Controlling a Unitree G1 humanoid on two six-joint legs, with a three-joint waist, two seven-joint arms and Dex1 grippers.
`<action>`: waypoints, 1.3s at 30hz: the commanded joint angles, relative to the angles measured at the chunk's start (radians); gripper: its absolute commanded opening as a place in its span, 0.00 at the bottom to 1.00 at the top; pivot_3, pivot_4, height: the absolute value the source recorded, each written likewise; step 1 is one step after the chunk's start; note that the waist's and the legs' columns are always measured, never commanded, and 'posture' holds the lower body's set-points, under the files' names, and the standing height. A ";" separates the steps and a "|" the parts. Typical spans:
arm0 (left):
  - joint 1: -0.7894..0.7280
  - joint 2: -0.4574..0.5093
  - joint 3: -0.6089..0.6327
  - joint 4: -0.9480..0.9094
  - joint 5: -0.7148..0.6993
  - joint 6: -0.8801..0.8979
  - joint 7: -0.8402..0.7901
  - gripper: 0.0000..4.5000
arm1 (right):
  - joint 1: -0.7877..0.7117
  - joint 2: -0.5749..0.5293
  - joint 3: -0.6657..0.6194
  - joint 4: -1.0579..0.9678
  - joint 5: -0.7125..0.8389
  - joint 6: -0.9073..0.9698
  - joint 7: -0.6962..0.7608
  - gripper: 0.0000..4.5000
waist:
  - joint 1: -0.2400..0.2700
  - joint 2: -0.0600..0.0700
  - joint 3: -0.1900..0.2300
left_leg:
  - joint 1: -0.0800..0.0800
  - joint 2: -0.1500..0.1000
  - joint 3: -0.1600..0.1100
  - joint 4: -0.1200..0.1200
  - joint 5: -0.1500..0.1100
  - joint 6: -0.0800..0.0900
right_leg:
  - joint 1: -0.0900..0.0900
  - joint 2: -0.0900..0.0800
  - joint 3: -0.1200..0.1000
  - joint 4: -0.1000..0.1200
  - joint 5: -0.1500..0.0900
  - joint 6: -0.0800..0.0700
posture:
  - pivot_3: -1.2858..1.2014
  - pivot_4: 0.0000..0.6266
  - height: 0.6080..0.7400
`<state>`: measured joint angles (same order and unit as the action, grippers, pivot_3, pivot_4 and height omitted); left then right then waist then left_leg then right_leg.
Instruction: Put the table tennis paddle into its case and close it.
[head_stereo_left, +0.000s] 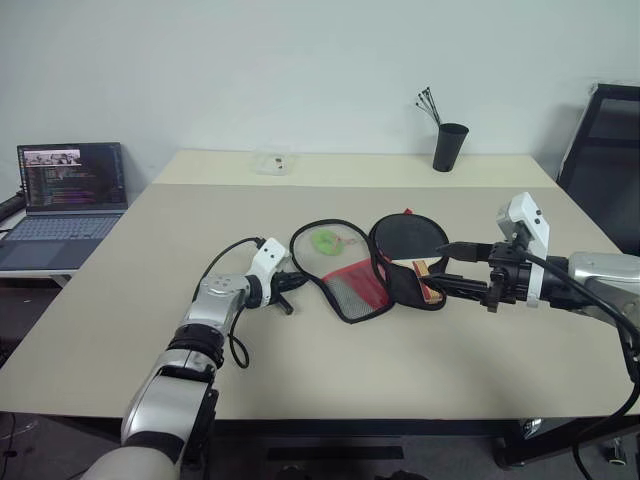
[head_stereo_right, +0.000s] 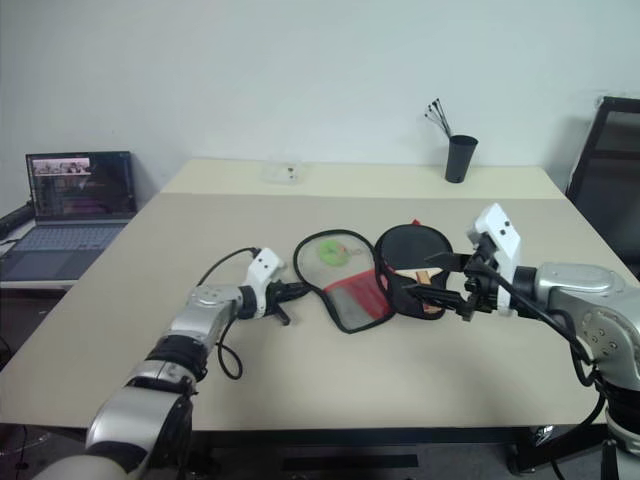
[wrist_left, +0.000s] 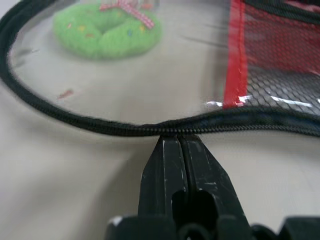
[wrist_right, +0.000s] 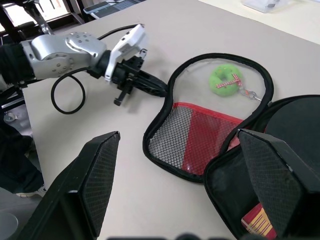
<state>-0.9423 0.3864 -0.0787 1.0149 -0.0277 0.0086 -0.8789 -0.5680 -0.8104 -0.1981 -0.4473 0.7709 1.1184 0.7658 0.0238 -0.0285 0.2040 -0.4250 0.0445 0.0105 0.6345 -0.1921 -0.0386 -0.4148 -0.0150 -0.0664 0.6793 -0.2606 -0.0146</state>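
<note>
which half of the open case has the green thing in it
The clear half beside the left hand; the green lump lies there. The black half holds the paddle.

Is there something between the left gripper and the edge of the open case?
Nothing visible. The left gripper has its fingers shut, with their tips right at the zip edge of the case. A green lump lies inside that half, beyond the edge.

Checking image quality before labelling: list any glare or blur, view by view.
Left wrist view: white glare streaks on the case mesh, green lump soft and blurred, left gripper sharp. Right wrist view: right gripper's fingers loom, slightly soft.
</note>
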 joint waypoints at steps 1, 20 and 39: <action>-0.105 -0.025 -0.003 0.019 0.014 -0.079 -0.016 0.01 | -0.003 -0.022 -0.032 -0.023 0.025 -0.013 -0.003 0.91 | -0.001 -0.001 0.001 | 0.000 0.000 0.000 0.000 0.000 0.000 | 0.000 0.000 0.000 0.000 0.000 0.000 | 0.52 0.24 1.00; -0.398 -0.329 -0.039 0.280 0.130 -0.211 0.093 0.01 | 0.148 -0.067 -0.132 -0.045 0.029 0.038 -0.115 0.91 | -0.011 -0.002 0.001 | -0.002 -0.001 0.002 0.000 0.000 0.001 | -0.003 0.000 0.000 -0.001 0.000 0.000 | 0.52 0.24 1.00; -0.158 -0.008 0.142 -0.085 -0.077 -0.172 -0.216 0.00 | -0.064 0.171 0.086 0.434 -0.263 -0.217 -0.293 1.00 | -0.043 -0.001 0.001 | -0.001 0.001 0.005 -0.002 0.000 0.001 | -0.006 0.002 0.003 0.002 0.000 0.000 | 0.52 0.24 1.00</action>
<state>-1.1004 0.3548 0.0392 1.0294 -0.0651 -0.1883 -1.0729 -0.6014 -0.6480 -0.1150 -0.0488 0.5360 0.9535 0.4796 -0.0189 -0.0298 0.2051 -0.4265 0.0458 0.0153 0.6317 -0.1922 -0.0381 -0.4207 -0.0133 -0.0636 0.6809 -0.2605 -0.0145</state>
